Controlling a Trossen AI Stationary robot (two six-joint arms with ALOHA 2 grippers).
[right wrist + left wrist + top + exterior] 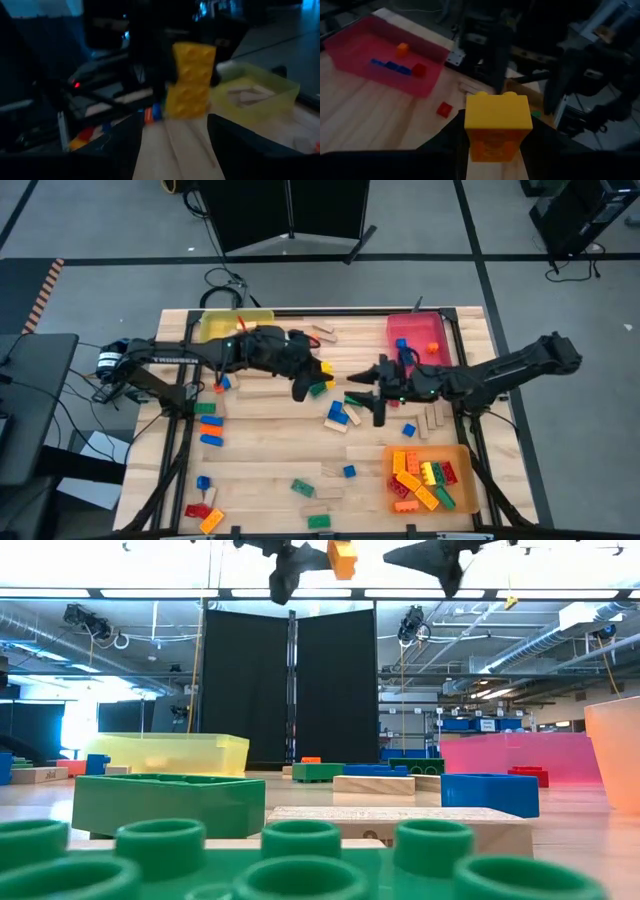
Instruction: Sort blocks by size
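Observation:
My left gripper [318, 372] is over the table's middle, shut on a yellow studded brick [496, 125]. The brick also shows in the high view [327, 367], in the low view [342, 558] high above the table, and in the right wrist view [192, 80]. My right gripper [352, 387] is a short way to the brick's right, facing it. It is open and empty, with its fingers wide apart [175, 150]. Many bricks and tan wooden blocks [340, 415] lie flat on the table. My left gripper pinches the yellow brick by two opposite sides [470, 142] between its two fingers, at the end away from the studs. The fingers come roughly level from the table's left. The brick is lifted clear of the table, studs [495, 96] pointing away from the gripper.
A yellow tray [235, 325] stands at the far left and a red tray [420, 335] holding a few bricks at the far right. An orange tray [455, 455] with several bricks is at the near right. Loose blocks lie along the left side and near edge.

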